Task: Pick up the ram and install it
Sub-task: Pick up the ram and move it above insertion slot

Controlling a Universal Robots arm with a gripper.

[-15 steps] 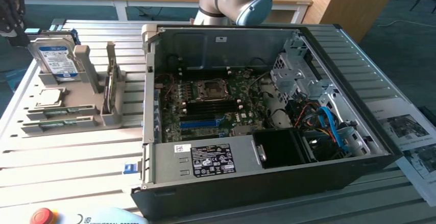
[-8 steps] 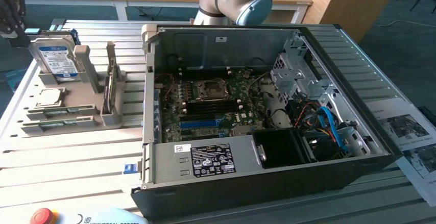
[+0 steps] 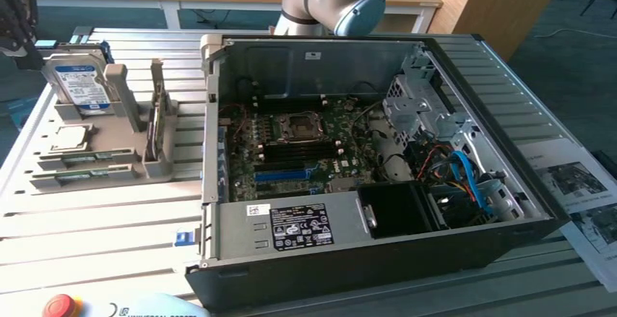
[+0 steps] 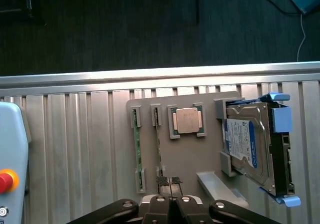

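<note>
Now, the pincer [image 4: 169, 180] hangs above the gray holder [image 4: 185, 159] with its two dark fingers [image 4: 163, 181] pressed together, holding nothing. In the wrist view the fingertips line up with one end of the ram [image 4: 159, 141], a thin green stick standing on edge in one of the holder's long slots. A second green stick [image 4: 137, 149] stands in the slot just beside it. In the exterior view the ram [image 3: 87, 159] sits at the middle left of the frame, low in the holder on the slatted metal desk [image 3: 97, 223]. The square silver processor chip [image 4: 187, 120] rests in its pocket next to the slots, and the hard drive [image 4: 250, 144] with its blue label stands propped at the holder's other end. The open computer case [image 3: 386, 259] takes the centre and right of the exterior view, its motherboard [image 3: 299, 151] exposed, well apart from the ram. A red stop button [image 3: 60, 305] shows at the lower left.
</note>
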